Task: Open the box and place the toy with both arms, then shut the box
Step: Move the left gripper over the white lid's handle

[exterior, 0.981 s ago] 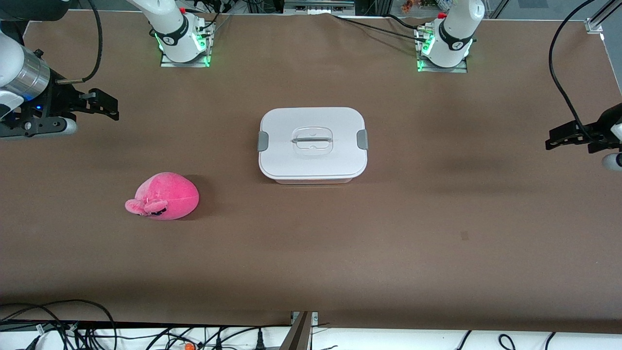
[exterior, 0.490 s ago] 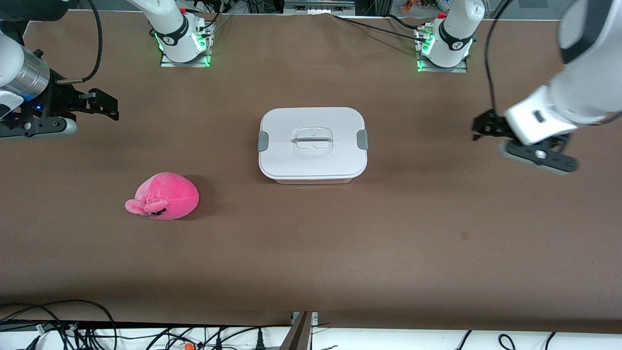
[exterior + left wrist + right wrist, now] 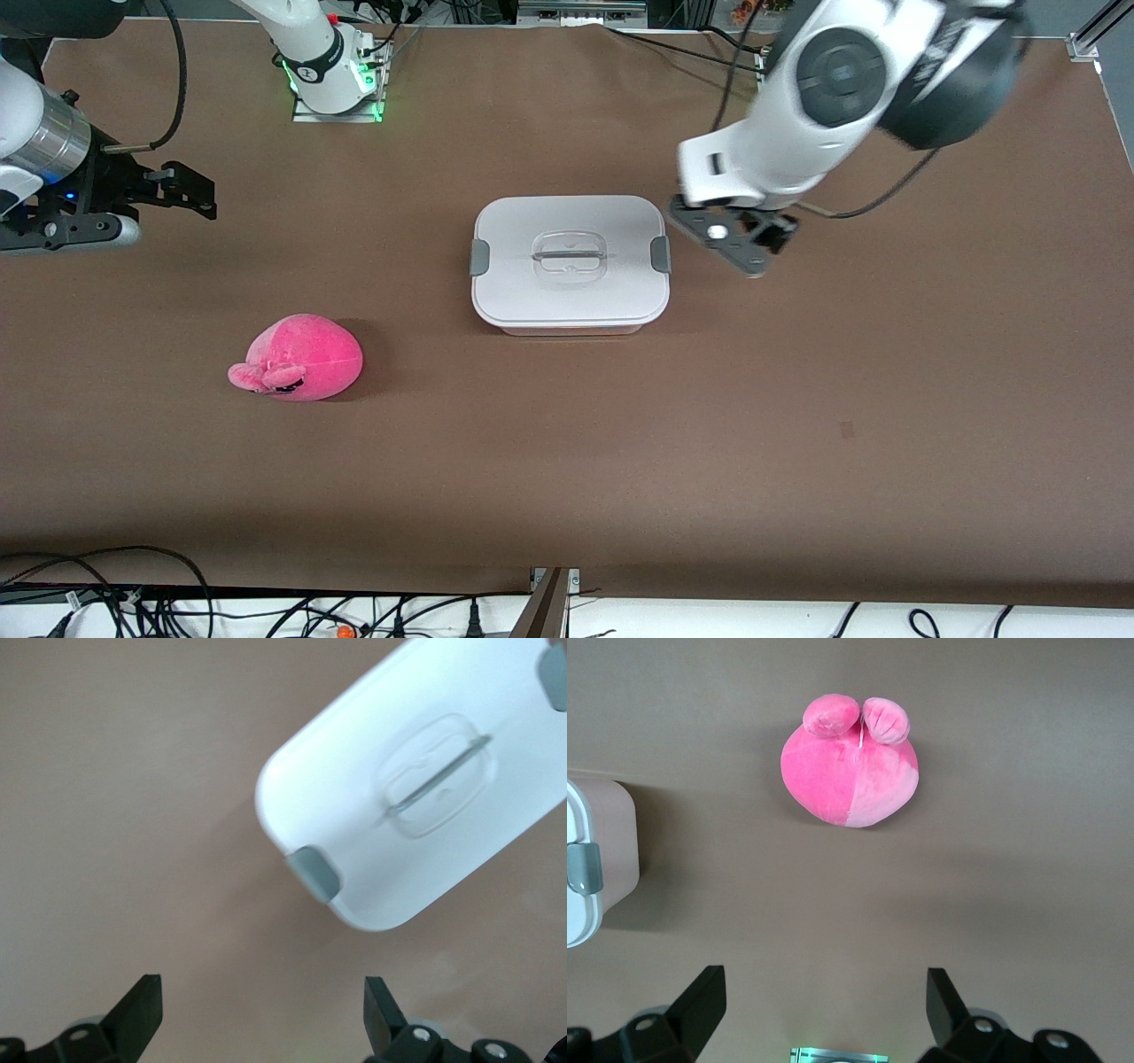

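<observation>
The box (image 3: pixel 570 264) sits in the middle of the front view, a little above centre, its white lid (image 3: pixel 570 257) on with a grey clip (image 3: pixel 660 254) at each short end and a clear handle (image 3: pixel 570 256) at the centre. The toy (image 3: pixel 299 358) lies on the brown table (image 3: pixel 797 425) in the lower-left part of that view, nearer to the front camera than the box and toward the right arm's end, well apart from it.

The left arm (image 3: pixel 833 97) fills the upper right of the front view, and the left gripper (image 3: pixel 732 237) hangs just beside the box, over bare table at the end with the clip that faces the left arm's end. In the left wrist view its fingers (image 3: pixel 142 1010) stand spread wide at the bottom edge of the frame, with nothing between them; the box lid shows in the upper right of that frame, the near clip (image 3: pixel 314 873) above the gap and apart from both fingertips.

The right gripper (image 3: pixel 182 193) waits at the upper left edge of the front view, over bare table, well apart from both toy and box. In the right wrist view its fingers (image 3: pixel 704 1001) are also spread wide and hold nothing; the toy (image 3: pixel 850 762) lies in the upper middle of that frame, and a corner of the box (image 3: pixel 598 859) shows at the frame's left edge.
</observation>
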Motion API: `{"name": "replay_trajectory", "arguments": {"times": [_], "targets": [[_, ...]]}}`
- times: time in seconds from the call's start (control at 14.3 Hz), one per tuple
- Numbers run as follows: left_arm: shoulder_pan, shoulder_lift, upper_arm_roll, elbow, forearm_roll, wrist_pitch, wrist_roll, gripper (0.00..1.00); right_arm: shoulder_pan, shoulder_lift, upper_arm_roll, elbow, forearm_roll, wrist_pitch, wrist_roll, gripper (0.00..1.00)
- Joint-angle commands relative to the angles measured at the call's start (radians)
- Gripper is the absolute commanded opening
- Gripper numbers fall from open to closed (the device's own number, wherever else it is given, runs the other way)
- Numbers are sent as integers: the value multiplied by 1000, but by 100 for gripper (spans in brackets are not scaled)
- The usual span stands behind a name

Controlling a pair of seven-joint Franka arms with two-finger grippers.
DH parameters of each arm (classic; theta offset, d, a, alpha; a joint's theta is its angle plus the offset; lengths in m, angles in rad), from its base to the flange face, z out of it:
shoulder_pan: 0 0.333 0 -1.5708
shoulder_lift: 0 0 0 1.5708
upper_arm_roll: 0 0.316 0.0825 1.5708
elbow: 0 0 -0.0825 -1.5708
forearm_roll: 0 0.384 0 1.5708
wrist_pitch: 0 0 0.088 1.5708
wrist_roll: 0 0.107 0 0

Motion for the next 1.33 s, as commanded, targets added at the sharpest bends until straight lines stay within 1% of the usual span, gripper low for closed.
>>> {"name": "replay_trajectory", "arguments": {"times": [0.0, 0.14, 0.35, 0.56, 0.63, 0.77, 0.91, 0.98, 1.05, 1.26], "targets": [[-92, 71, 18, 32, -18, 68, 10, 100, 2, 8, -4, 24, -1, -19, -13, 100], [-179, 103, 20, 21, 9, 148, 9, 100, 2, 8, -4, 24, -1, -19, -13, 100], [-248, 147, 18, 13, 98, 237, 16, 100, 2, 8, -4, 24, 1, -17, -11, 100], [-265, 163, 20, 3, 133, 266, 145, 100, 2, 8, -4, 24, 1, -17, -11, 100], [-265, 167, 18, 1, 162, 278, 198, 100, 2, 8, -4, 24, 1, -16, -11, 100], [-265, 197, 20, -7, 184, 326, 288, 100, 2, 8, -4, 24, 1, -16, -11, 100], [-264, 201, 20, -57, 184, 419, 316, 100, 2, 9, -4, 24, 1, -16, -11, 100], [-264, 201, 20, -77, 202, 458, 320, 100, 2, 9, -4, 24, 1, -17, -11, 100], [-265, 203, 18, -91, 227, 482, 326, 100, 2, 9, -4, 24, 1, -17, -11, 100], [-274, 203, 18, -120, 230, 501, 328, 100, 2, 9, -4, 24, 1, -14, -11, 100]]}}
